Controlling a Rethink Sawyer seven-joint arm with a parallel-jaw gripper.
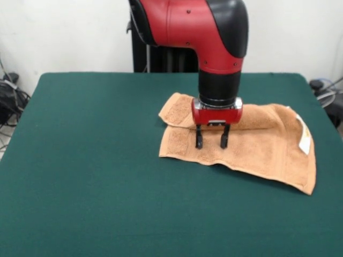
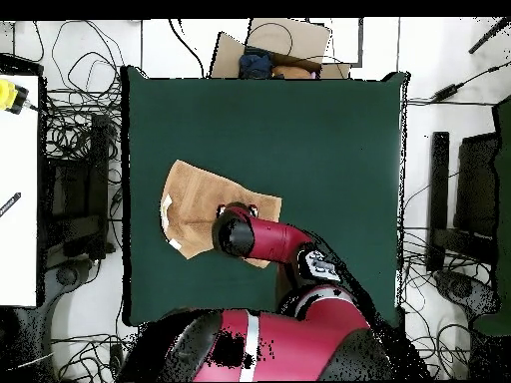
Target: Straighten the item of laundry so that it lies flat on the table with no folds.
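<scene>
The orange-tan terry towel (image 1: 257, 142) lies on the dark green table (image 1: 96, 160), right of centre in the front view. Its far left part is folded over onto itself, with a fold line running across. A white tag (image 1: 304, 140) shows near its right edge. My gripper (image 1: 212, 142) hangs straight down over the towel's left half, fingers open and empty, tips just above or at the cloth. In the overhead view the towel (image 2: 200, 204) lies left of centre and the arm (image 2: 264, 239) covers its lower right part.
The robot's pedestal (image 1: 161, 59) stands behind the table's far edge. Cables and gear (image 1: 10, 96) lie on the floor at both sides. A cardboard box (image 2: 279, 50) sits beyond the table's far edge in the overhead view.
</scene>
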